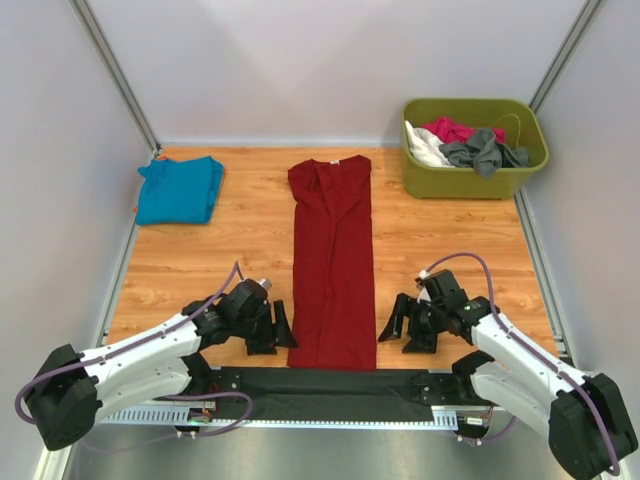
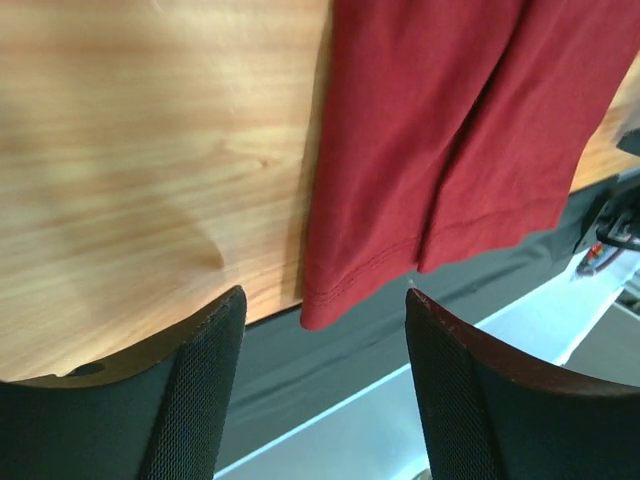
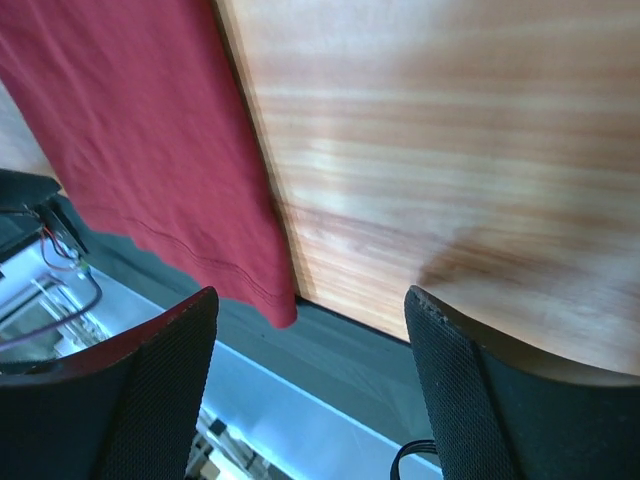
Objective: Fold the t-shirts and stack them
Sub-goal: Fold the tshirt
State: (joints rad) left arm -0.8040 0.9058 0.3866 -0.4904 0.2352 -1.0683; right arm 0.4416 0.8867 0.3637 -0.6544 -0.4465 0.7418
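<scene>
On the wooden table (image 1: pixel 240 250), we are seeing the dark red shirt (image 1: pixel 333 270) lying in the middle as a long narrow band. It looks folded in lengthwise. Its collar end is pointing to the far wall and its hem is reaching the near edge.

Along that near edge a black strip (image 1: pixel 330 393) is running between the two arm bases, and the hem is just overlapping it. The left wrist view is showing the shirt (image 2: pixel 450 130) with its hem corner hanging past the wood over the dark strip. The right wrist view is showing the other hem corner of the shirt (image 3: pixel 140 130) doing the same.

At the far right corner a green bin (image 1: pixel 460 182) is sitting, holding a pink garment (image 1: pixel 450 130), a white garment (image 1: pixel 425 148) and a grey garment (image 1: pixel 485 152) in a loose heap.

At the far left the teal shirt (image 1: pixel 180 190) is lying folded into a rough square, well apart from the red one.

The left gripper (image 1: pixel 280 335) is hovering just beside the left hem corner. In its own camera the left gripper (image 2: pixel 325 300) is showing its jaws spread, with nothing pinched between them. The right gripper (image 1: pixel 400 325) is sitting near the right hem corner. Its own view is likewise showing the right gripper (image 3: pixel 311 295) with its jaws apart and not gripping any cloth. We are noting the dark strip and metal edge under most of the gap.
</scene>
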